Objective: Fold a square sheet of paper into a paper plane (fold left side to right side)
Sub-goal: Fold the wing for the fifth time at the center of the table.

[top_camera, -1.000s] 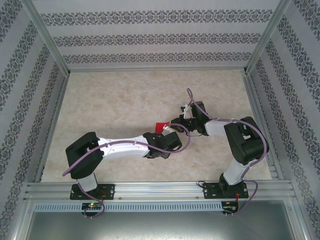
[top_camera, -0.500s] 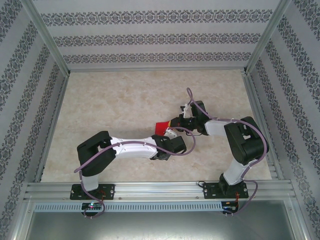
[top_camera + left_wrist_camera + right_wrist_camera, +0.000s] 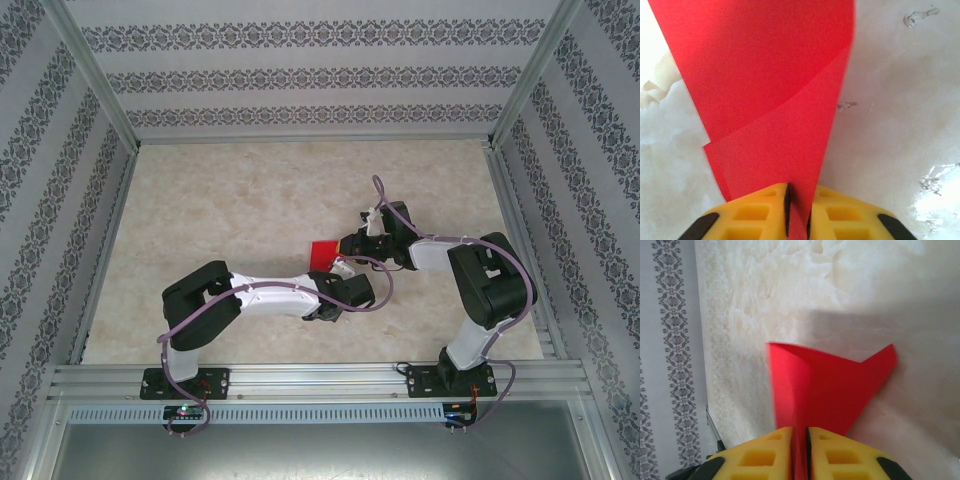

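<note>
The red square sheet of paper (image 3: 324,252) is near the middle of the marbled counter (image 3: 220,200), between the two arms. The left end effector (image 3: 797,217) has its yellow fingers (image 3: 755,212) closing around the sheet's near edge — beyond them one layer curls over another. The right end effector (image 3: 799,452) is at the sheet's right side, jaws almost touching — the paper flares out past them above the counter.
</note>
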